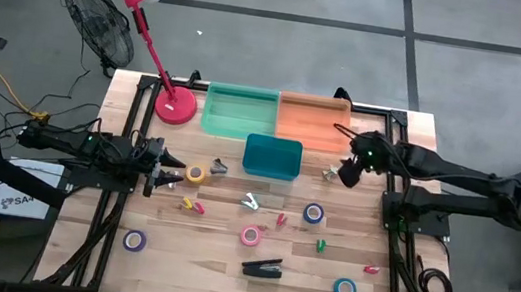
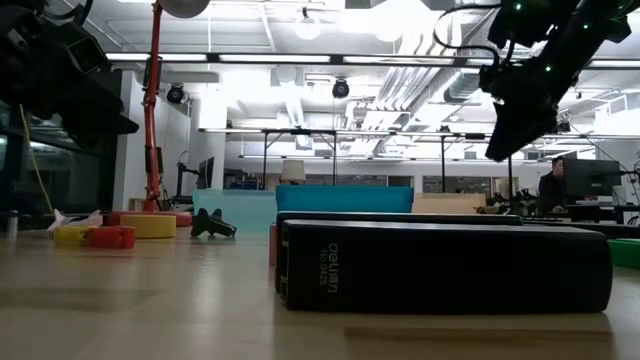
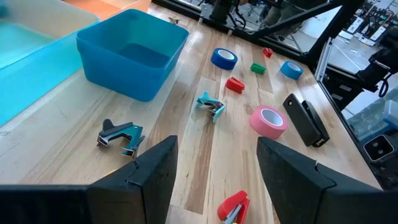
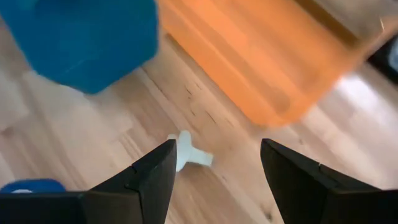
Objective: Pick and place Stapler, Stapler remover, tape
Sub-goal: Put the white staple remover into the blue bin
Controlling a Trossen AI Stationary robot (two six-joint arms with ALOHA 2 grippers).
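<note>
Wood table (image 1: 215, 261) | stapler (image 1: 263, 266), tape rolls scattered | concrete floor | both jaws apart, seemingly empty

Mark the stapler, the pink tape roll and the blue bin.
stapler (image 1: 263, 266): high view, middle of its black body.
pink tape roll (image 3: 268, 121): left wrist view, its top rim.
blue bin (image 1: 272, 158): high view, its floor.

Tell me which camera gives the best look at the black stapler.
The left wrist view: the stapler lies whole and unobstructed on the wood beside the pink tape roll. The high view shows it small; the low view shows only its side, very close; the right wrist view misses it.
</note>
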